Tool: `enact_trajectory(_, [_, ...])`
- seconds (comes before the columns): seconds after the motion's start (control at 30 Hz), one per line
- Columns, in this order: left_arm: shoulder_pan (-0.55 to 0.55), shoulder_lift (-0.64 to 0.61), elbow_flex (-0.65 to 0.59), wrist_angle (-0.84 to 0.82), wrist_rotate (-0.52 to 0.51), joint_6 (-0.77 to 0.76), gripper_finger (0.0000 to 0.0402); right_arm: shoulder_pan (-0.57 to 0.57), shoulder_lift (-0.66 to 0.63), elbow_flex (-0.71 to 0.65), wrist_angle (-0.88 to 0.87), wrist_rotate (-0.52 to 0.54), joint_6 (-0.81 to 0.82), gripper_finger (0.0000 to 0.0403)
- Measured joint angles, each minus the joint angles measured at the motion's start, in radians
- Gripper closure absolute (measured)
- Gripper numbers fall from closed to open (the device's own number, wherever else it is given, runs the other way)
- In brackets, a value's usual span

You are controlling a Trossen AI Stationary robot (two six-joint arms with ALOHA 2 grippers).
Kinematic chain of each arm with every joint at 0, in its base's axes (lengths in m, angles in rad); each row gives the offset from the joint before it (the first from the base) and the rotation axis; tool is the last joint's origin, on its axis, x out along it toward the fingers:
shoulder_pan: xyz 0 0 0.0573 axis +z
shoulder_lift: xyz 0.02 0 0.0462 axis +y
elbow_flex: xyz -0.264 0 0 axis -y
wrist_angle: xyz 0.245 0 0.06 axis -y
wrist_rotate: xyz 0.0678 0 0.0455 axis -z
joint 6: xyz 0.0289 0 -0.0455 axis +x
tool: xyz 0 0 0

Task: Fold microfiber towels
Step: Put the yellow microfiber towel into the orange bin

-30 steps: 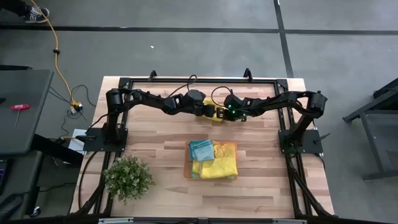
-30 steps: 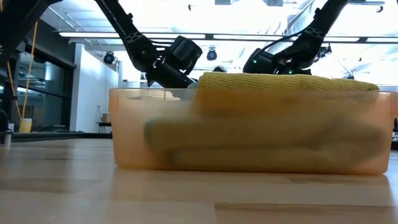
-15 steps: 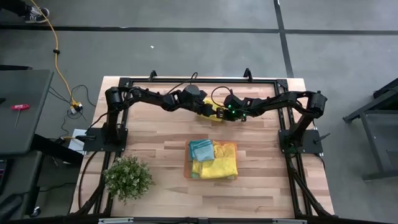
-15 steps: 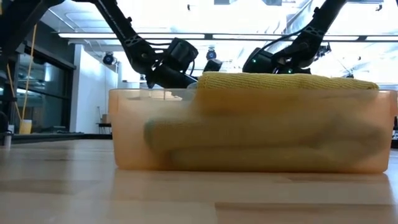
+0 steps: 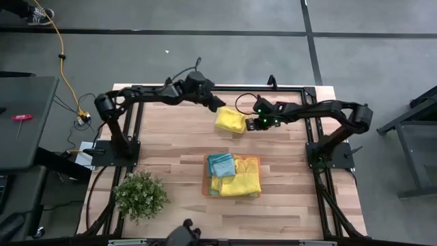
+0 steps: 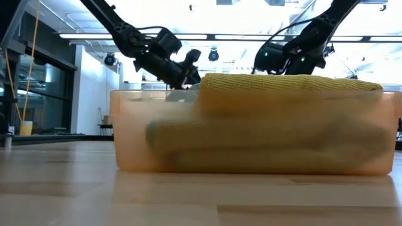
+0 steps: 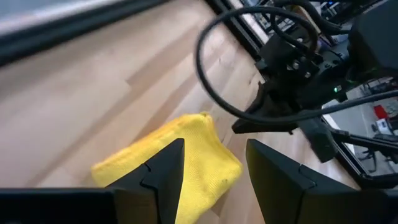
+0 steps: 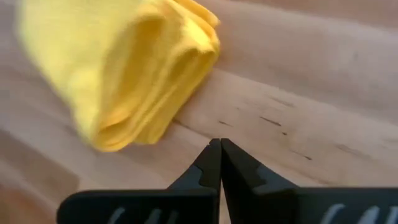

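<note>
Lying folded between two empty claws

Sitting on the bare wooden table [image 5: 171, 154] toward its far side, a folded yellow towel [image 5: 231, 120] is resting free, with neither gripper touching it. The left gripper [image 5: 217, 106] is hovering just beside the towel's far-left corner, its two dark fingers [image 7: 163, 169] standing apart with nothing between them. The right gripper [image 5: 250, 124] is sitting just beside the towel's right edge, its fingers pressed together to a point and gripping nothing; in the right wrist view the towel's layered fold [image 8: 134, 68] is showing close ahead of that closed tip. Nearer the front, an orange bin [image 5: 258, 161] is holding more folded towels, yellow ones [image 5: 240, 184] alongside a teal one [image 5: 220, 164]. A potted plant [image 5: 140, 194] is standing at the front left of the table
</note>
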Motion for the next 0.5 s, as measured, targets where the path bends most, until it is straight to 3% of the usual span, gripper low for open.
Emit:
enact_trajectory(0.17, [0.039, -0.092, -0.039, 0.000, 0.004, 0.064, 0.0239, -0.017, -0.087, -0.023, -0.011, -0.050, -0.079, 0.0391])
enact_trajectory(0.3, [0.070, -0.193, -0.133, 0.063, -0.006, 0.063, 0.0239, -0.049, -0.166, -0.105, 0.022, -0.119, -0.025, 0.0347])
enact_trajectory(0.4, [0.086, -0.269, -0.226, 0.135, -0.019, 0.037, 0.0240, -0.068, -0.221, -0.214, 0.166, -0.208, 0.107, 0.0293])
enact_trajectory(0.5, [0.089, -0.340, -0.305, 0.197, -0.051, 0.001, 0.0240, -0.057, -0.255, -0.326, 0.421, -0.225, 0.292, 0.0232])
